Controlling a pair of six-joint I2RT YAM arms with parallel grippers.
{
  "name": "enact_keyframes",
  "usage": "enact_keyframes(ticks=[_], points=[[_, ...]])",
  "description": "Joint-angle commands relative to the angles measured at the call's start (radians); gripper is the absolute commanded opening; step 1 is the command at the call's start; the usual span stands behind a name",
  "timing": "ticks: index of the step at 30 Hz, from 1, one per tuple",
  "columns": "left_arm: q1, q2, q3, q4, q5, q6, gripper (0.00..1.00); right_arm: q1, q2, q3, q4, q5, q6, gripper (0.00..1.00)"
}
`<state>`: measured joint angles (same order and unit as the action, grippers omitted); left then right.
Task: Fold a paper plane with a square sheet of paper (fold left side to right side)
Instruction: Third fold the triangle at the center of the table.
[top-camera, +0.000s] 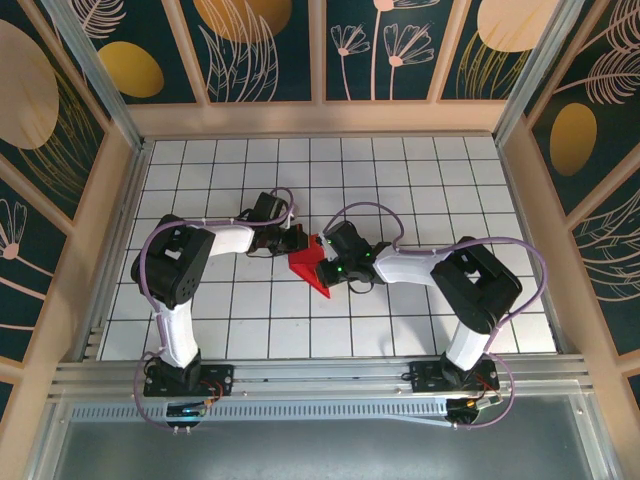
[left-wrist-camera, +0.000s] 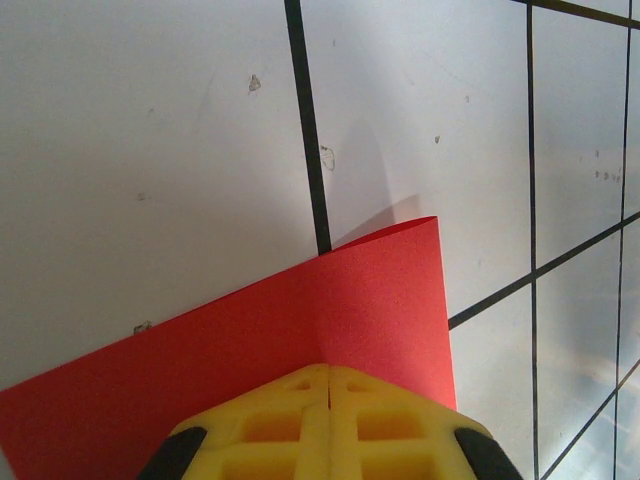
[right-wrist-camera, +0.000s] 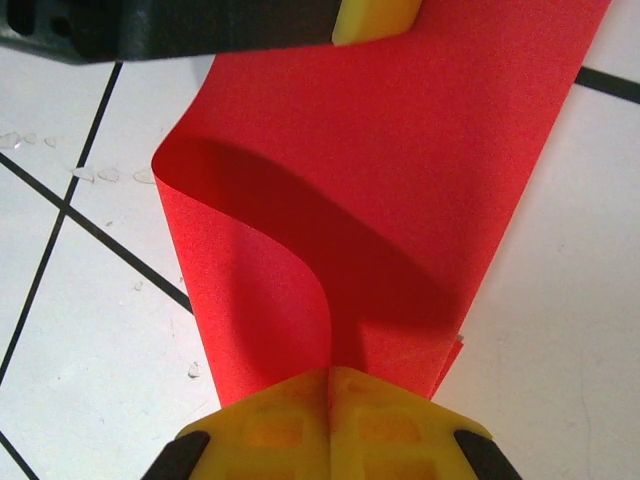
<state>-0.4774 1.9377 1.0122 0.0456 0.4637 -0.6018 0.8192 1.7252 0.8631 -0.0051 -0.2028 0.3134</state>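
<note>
1. Left gripper (left-wrist-camera: 328, 410) and right gripper (right-wrist-camera: 328, 405) clamped shut on red paper (top-camera: 308, 268), opposite edges, centre of table (top-camera: 420, 190).
2. Paper bows up btwn them, prob to carry left side rightward w/o early crease.

Both arms bend inward, left claw (left-wrist-camera: 328, 370) and right claw (right-wrist-camera: 328, 372) shut, tips close together.

Red paper (right-wrist-camera: 400, 180) matt, smooth; right gripper (right-wrist-camera: 328, 375) yellow moulded plastic; table (left-wrist-camera: 150, 150) white, smooth, lightly scuffed.
</note>
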Motion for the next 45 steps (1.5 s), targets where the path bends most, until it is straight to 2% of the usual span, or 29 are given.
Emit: enact_keyframes(ticks=[1, 18, 24, 29, 34, 37, 40, 42, 45], points=[[-0.01, 0.034, -0.01, -0.073, -0.039, 0.024, 0.0, -0.008, 0.016, 0.017, -0.008, 0.02, -0.007, 0.0], [-0.011, 0.022, -0.012, -0.074, -0.046, 0.022, 0.0, -0.009, 0.049, 0.028, -0.032, 0.02, -0.02, 0.0], [-0.01, -0.017, -0.003, -0.071, -0.063, 0.008, 0.05, -0.007, 0.055, 0.013, -0.044, 0.025, -0.015, 0.0], [0.0, -0.072, 0.044, -0.093, -0.073, 0.012, 0.15, -0.006, 0.057, -0.005, -0.048, 0.011, -0.01, 0.0], [0.037, -0.173, 0.039, -0.096, -0.083, 0.005, 0.17, -0.007, 0.058, -0.015, -0.046, 0.004, -0.004, 0.0], [0.059, -0.273, -0.02, -0.072, -0.07, 0.001, 0.16, -0.006, 0.059, -0.015, -0.044, -0.001, -0.006, 0.0], [0.062, -0.365, -0.119, -0.042, -0.038, 0.007, 0.1, -0.003, 0.059, -0.016, -0.039, -0.004, -0.01, 0.0], [0.054, -0.426, -0.189, -0.025, -0.032, 0.003, 0.04, -0.002, 0.063, -0.017, -0.045, -0.004, -0.008, 0.0], [0.031, -0.5, -0.281, -0.003, -0.031, -0.003, 0.01, 0.001, 0.064, -0.012, -0.06, -0.002, -0.011, 0.0]])
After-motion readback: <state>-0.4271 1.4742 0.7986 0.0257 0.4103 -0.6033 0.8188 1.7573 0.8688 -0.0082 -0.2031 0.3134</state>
